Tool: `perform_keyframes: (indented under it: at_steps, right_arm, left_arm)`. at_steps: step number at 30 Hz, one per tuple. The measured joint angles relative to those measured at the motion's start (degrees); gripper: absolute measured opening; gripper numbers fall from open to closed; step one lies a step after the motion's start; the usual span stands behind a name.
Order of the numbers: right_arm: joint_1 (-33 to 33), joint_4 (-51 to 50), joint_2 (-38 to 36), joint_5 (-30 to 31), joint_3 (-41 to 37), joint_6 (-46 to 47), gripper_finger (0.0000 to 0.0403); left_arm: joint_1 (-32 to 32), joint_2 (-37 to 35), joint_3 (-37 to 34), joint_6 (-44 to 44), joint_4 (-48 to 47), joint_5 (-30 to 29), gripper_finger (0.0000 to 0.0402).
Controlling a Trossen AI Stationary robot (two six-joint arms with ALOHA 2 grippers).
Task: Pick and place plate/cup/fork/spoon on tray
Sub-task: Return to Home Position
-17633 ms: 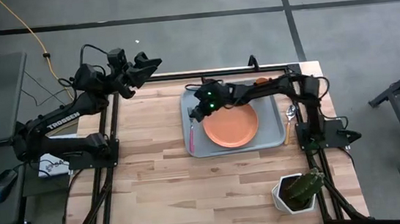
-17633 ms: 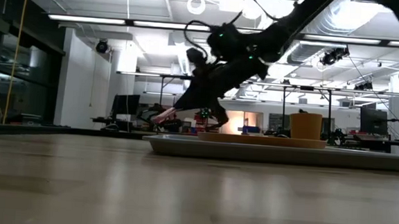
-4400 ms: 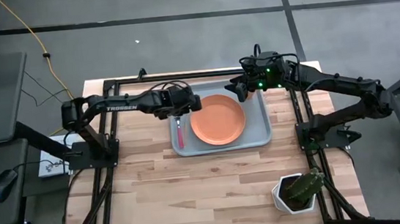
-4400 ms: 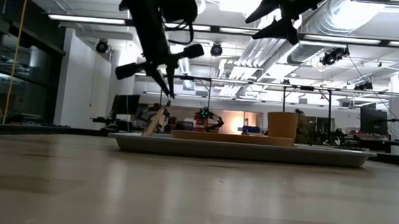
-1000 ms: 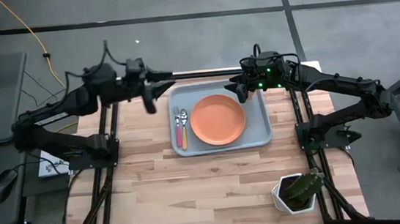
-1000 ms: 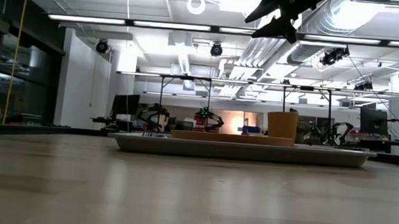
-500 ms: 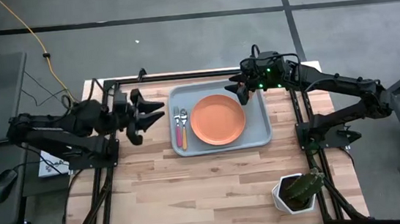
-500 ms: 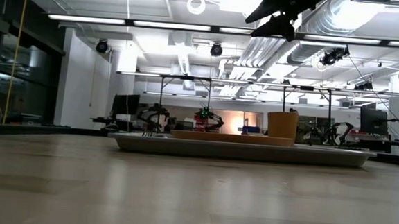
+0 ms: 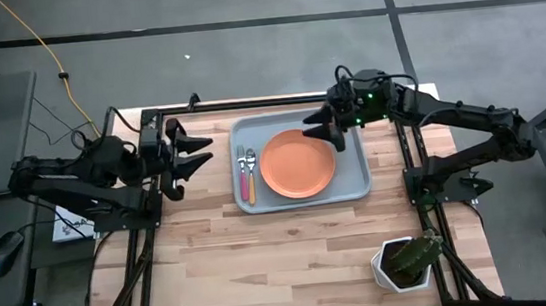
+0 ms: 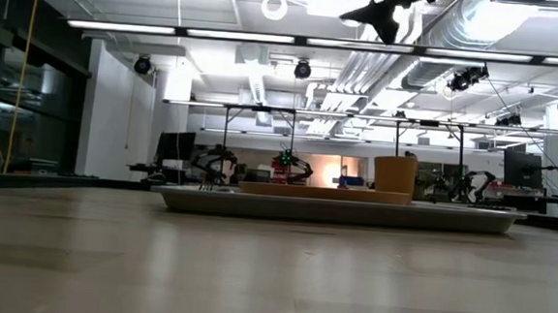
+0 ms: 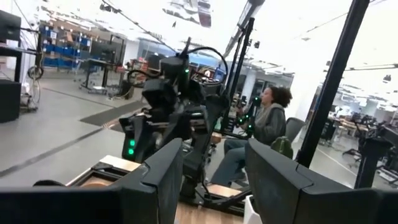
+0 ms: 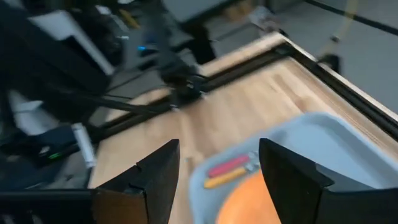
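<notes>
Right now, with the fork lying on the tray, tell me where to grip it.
Grip the fork by its pink handle, coming straight down. It lies flat on the tray close beside the spoon, so the handle's free outer end gives the fingers more room.

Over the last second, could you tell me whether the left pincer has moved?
Yes. In the high view the left pincer has shifted a little to the left, away from the tray.

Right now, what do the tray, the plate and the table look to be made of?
Tray: probably plastic; pale blue-grey, matte, rounded moulded rim. Plate: likely plastic or melamine; plain orange, no glare. Table: wood; pale planks with visible grain and seams.
</notes>
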Motion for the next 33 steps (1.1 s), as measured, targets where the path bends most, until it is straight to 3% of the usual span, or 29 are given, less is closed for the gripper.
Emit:
perform_keyframes:
  at_steps: [4,10,17,24,33]
  right_arm:
    - [2.3,2.9,0.0,-2.5,0.0,-1.4,0.018]
    - [5.0,3.6,-1.5,-2.9,0.0,-0.4,0.01]
    - [5.5,1.9,-9.8,-4.8,0.0,-3.9,0.0012]
    - [5.5,2.8,-20.2,-6.2,-7.6,-4.3,0.0002]
    - [6.7,21.4,-26.9,-5.7,-20.1,1.9,0.0]
  left_arm:
    - [0.0,0.0,0.0,0.0,-0.1,2.9,0.0158]
    - [0.0,0.0,0.0,0.0,-3.6,6.4,0.0158]
    - [0.0,0.1,0.0,0.0,-4.7,6.4,0.0158]
    - [0.0,0.2,0.0,0.0,-6.1,3.6,0.0158]
    - [0.0,0.2,0.0,0.0,-6.1,1.4,0.0158]
